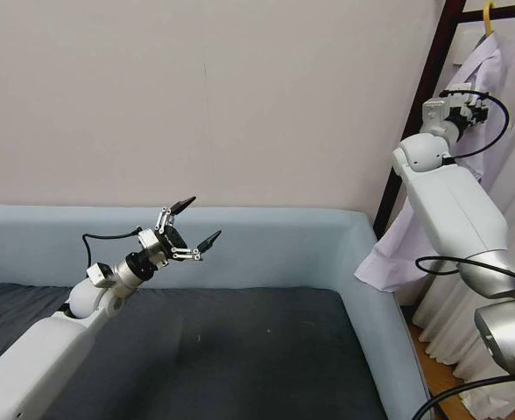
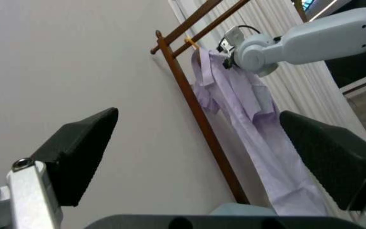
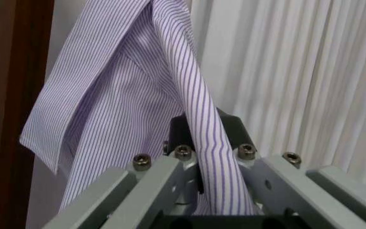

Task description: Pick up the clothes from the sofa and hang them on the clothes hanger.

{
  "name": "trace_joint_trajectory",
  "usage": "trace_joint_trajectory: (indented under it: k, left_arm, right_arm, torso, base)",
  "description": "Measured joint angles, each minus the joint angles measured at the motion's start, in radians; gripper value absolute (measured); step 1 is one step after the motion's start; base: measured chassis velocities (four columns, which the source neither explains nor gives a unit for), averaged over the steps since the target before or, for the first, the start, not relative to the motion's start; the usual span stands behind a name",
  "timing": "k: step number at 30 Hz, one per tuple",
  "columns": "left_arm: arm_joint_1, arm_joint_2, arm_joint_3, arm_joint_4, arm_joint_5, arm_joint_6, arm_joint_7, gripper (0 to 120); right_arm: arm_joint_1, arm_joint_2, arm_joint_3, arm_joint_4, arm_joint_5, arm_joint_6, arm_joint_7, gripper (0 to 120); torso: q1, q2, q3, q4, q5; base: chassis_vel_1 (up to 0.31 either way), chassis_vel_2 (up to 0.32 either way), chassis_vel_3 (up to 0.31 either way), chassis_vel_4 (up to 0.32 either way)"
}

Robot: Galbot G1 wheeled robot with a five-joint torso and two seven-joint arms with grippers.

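Head view: at the upper right we see our right claw (image 1: 478, 109) raised against the shirt (image 1: 492, 70), which hangs on the rack (image 1: 425, 87). In the right wrist view its fingers (image 3: 234, 131) pinch a fold of shirt. At centre left our left claw (image 1: 203, 219) hovers wide open above the sofa (image 1: 266, 245).

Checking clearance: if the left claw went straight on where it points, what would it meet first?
The open left claw faces free air, then probably the wooden rack post beside the hanging shirt, or the wall beside it; depth is unclear.
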Motion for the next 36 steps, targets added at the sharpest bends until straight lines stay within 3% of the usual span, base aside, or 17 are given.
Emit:
trace_joint_trajectory:
  k: [16,24,26,29,31,33,35,36]
  left_arm:
    - [-0.005,0.001,0.001,-0.001,-0.006,-0.001,0.000,100]
    - [0.017,-0.003,-0.011,-0.014,-0.017,-0.005,-0.023,100]
    - [0.029,-0.005,-0.013,-0.025,-0.018,-0.005,-0.067,100]
    - [0.067,-0.024,-0.019,-0.056,-0.018,-0.012,-0.238,100]
    - [0.077,-0.030,-0.019,-0.065,-0.018,-0.015,-0.286,100]
    - [0.116,-0.039,-0.031,-0.100,-0.020,-0.011,-0.400,100]
    - [0.179,-0.056,-0.066,-0.160,-0.022,0.020,-0.536,100]
    - [0.179,-0.056,-0.066,-0.160,-0.022,0.020,-0.536,100]
  right_arm:
    - [-0.011,-0.010,-0.023,0.069,0.199,0.013,0.000,4]
    - [-0.053,-0.050,-0.045,0.207,0.264,0.053,-0.025,34]
    - [-0.081,-0.073,-0.048,0.276,0.285,0.070,-0.026,41]
    - [-0.224,-0.168,-0.027,0.543,0.300,0.115,-0.047,55]
    - [-0.261,-0.191,-0.019,0.595,0.300,0.137,-0.067,59]
    - [-0.340,-0.237,-0.003,0.691,0.299,0.221,-0.138,69]
    - [-0.441,-0.299,0.022,0.793,0.304,0.339,-0.233,77]
    - [-0.441,-0.299,0.022,0.793,0.304,0.339,-0.233,77]
  torso:
    - [0.000,0.000,0.000,-0.0003,0.0002]
    - [0.000,0.000,0.000,-0.0002,0.0001]
    - [0.000,0.000,0.000,0.0000,0.0000]
    - [0.000,0.000,0.000,-0.0001,0.0001]
    - [0.000,0.000,0.000,-0.0002,0.0002]
    - [0.000,0.000,0.000,-0.0009,0.0003]
    - [0.000,0.000,0.000,-0.0002,0.0001]
    - [0.000,0.000,0.000,-0.0002,0.0001]
  base:
    - [0.000,0.000,0.000,0.000]
    - [0.000,0.000,0.000,0.000]
    - [0.000,0.000,0.000,0.000]
    - [0.000,0.000,0.000,0.000]
    - [0.000,0.000,0.000,0.000]
    - [0.000,0.000,0.000,0.000]
    - [0.000,0.000,0.000,0.000]
    - [0.000,0.000,0.000,0.000]
